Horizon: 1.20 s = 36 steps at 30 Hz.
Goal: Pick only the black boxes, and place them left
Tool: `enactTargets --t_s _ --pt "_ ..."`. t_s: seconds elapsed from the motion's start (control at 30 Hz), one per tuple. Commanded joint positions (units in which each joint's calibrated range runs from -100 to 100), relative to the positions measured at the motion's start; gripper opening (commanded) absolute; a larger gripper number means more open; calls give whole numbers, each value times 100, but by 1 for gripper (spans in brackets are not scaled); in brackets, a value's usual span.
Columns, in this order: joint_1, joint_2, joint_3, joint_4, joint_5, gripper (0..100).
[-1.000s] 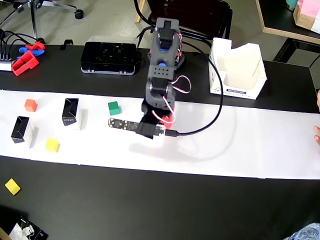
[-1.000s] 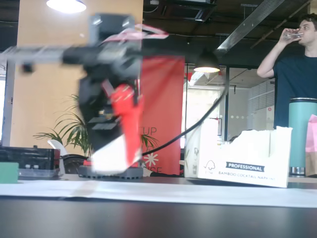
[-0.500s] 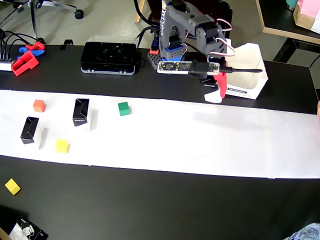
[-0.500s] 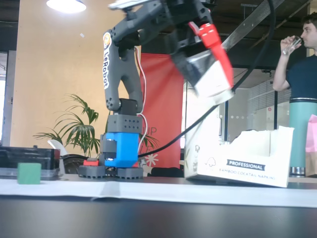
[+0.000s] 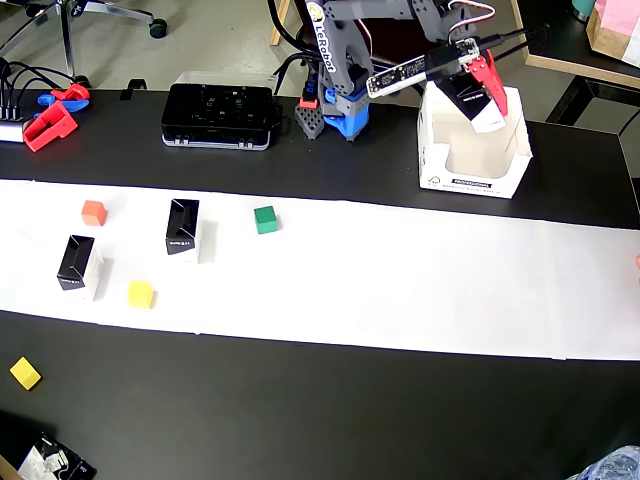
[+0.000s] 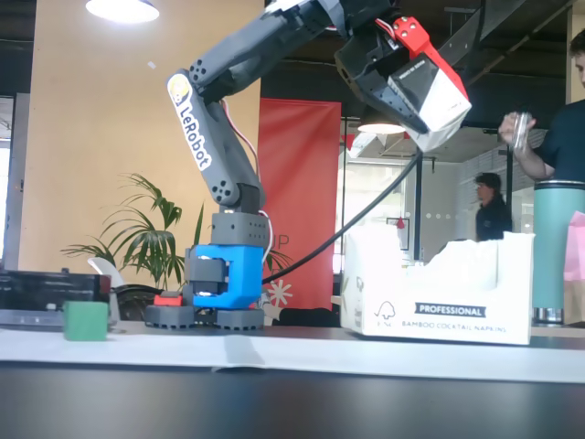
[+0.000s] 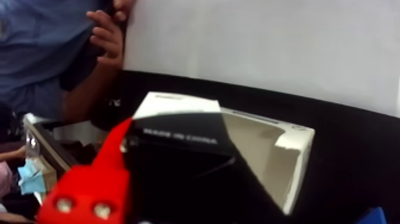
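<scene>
My gripper (image 5: 484,100) is shut on a black box (image 5: 470,98) and holds it tilted in the air above the white open-topped tray (image 5: 475,184). In the fixed view the gripper (image 6: 437,110) and its box (image 6: 422,84) hang well above the tray (image 6: 439,302). The wrist view shows the box (image 7: 178,161) beside the red finger (image 7: 89,190), with the tray (image 7: 291,167) below. Two more black boxes (image 5: 183,230) (image 5: 78,265) stand upright on the white paper at the left of the overhead view.
An orange cube (image 5: 94,212), a green cube (image 5: 264,219) and a yellow cube (image 5: 140,293) lie near the boxes. Another yellow cube (image 5: 25,373) lies on the black table. A black case (image 5: 218,115) sits left of the arm base (image 5: 340,110). A person (image 6: 558,137) stands at right.
</scene>
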<state>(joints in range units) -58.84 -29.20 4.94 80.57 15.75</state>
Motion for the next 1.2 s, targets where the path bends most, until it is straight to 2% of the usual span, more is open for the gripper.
enactTargets --t_s 0.0,0.33,0.5,0.57,0.73,0.83,1.0,1.17 --pt "-513 -529 -157 19 -54 7" --pt "-1873 -513 1137 -29 -538 7" --pt "-2211 -442 1625 -61 -549 8" --pt "-2237 -189 1678 -61 -549 14" --pt "-2237 720 1172 -61 -607 37" --pt "-2245 1225 490 -61 -570 46" --pt "-2254 1692 -485 -13 -412 47" --pt "-2072 1478 -654 154 441 48"
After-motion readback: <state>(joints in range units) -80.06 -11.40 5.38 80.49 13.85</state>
